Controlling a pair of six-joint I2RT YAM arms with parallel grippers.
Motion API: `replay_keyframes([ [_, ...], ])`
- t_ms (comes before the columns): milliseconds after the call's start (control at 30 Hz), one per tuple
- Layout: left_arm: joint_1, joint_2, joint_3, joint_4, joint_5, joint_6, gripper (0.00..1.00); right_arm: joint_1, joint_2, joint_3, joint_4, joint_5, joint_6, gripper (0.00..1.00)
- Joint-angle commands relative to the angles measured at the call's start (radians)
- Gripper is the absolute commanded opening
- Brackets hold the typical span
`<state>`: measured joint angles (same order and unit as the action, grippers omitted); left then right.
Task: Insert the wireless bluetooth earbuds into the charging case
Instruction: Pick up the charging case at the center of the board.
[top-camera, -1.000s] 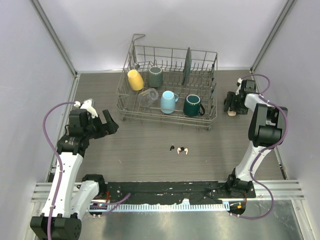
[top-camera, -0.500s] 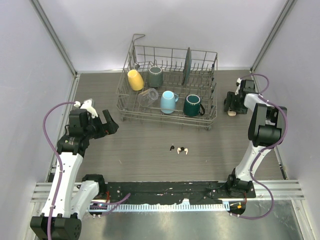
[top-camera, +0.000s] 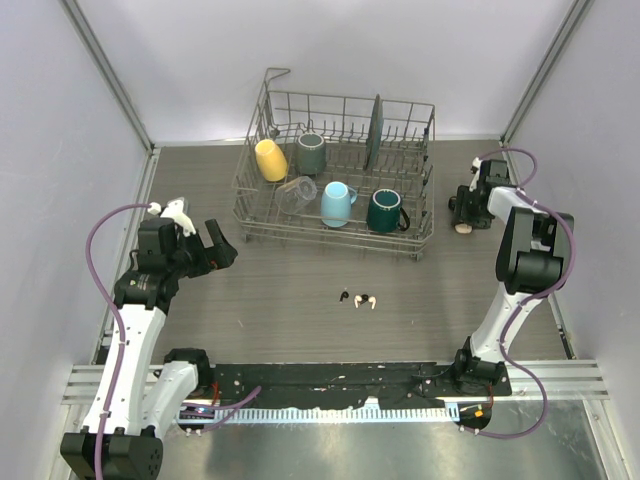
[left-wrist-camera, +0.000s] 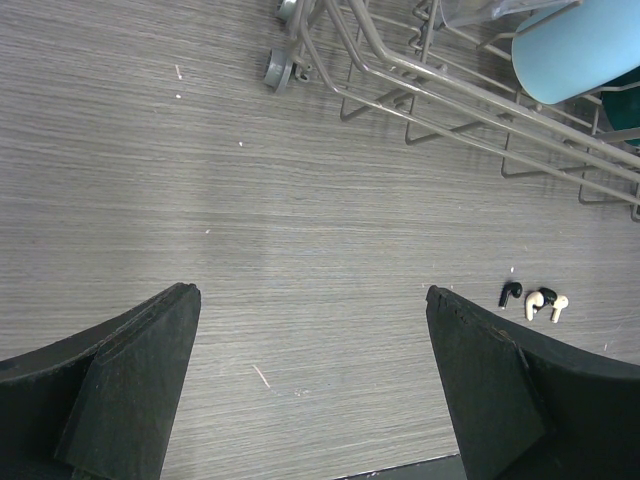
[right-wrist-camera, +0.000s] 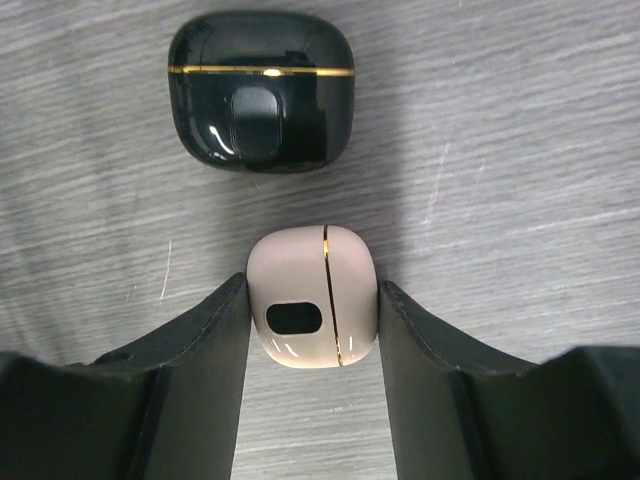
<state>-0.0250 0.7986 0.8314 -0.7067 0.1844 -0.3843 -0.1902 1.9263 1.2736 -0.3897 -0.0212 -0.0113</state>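
Observation:
Four tiny stemmed earbuds (top-camera: 357, 299) lie together on the table's middle, two black and two cream-white; they also show in the left wrist view (left-wrist-camera: 540, 300). My right gripper (right-wrist-camera: 312, 320) is at the far right of the table (top-camera: 465, 215), its fingers pressed on both sides of a closed cream-white charging case (right-wrist-camera: 312, 295) that rests on the table. A closed black charging case (right-wrist-camera: 260, 90) lies just beyond it. My left gripper (left-wrist-camera: 310, 380) is open and empty, held above the table at the left (top-camera: 215, 245), well away from the earbuds.
A wire dish rack (top-camera: 340, 165) stands at the back, holding a yellow mug, grey mug, light blue mug (top-camera: 338, 203), dark green mug, a clear glass and an upright plate. Its front edge shows in the left wrist view (left-wrist-camera: 480, 110).
My right wrist has shifted slightly at the cream-white case. The left arm and the earbuds have not moved.

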Motion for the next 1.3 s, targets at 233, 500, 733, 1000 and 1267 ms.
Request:
replay_keyframes([
  [233,0.002,-0.019,0.015,0.044,0.040,-0.019,1.00,0.021,-0.476,-0.094,-0.083,-0.078,0.131,0.10],
  [500,0.002,-0.071,0.012,0.015,0.104,-0.039,1.00,0.113,-0.829,-0.103,-0.104,-0.261,0.224,0.06],
  [733,0.002,-0.052,0.073,-0.029,0.296,-0.051,1.00,0.369,-0.926,-0.095,-0.150,-0.417,0.217,0.05],
  [1000,0.002,0.027,0.189,-0.063,0.461,-0.060,1.00,0.749,-0.926,-0.126,-0.179,-0.234,0.194,0.01],
  [1267,-0.071,0.065,0.201,0.016,0.540,-0.180,1.00,1.084,-0.920,-0.221,-0.094,-0.030,0.088,0.01],
])
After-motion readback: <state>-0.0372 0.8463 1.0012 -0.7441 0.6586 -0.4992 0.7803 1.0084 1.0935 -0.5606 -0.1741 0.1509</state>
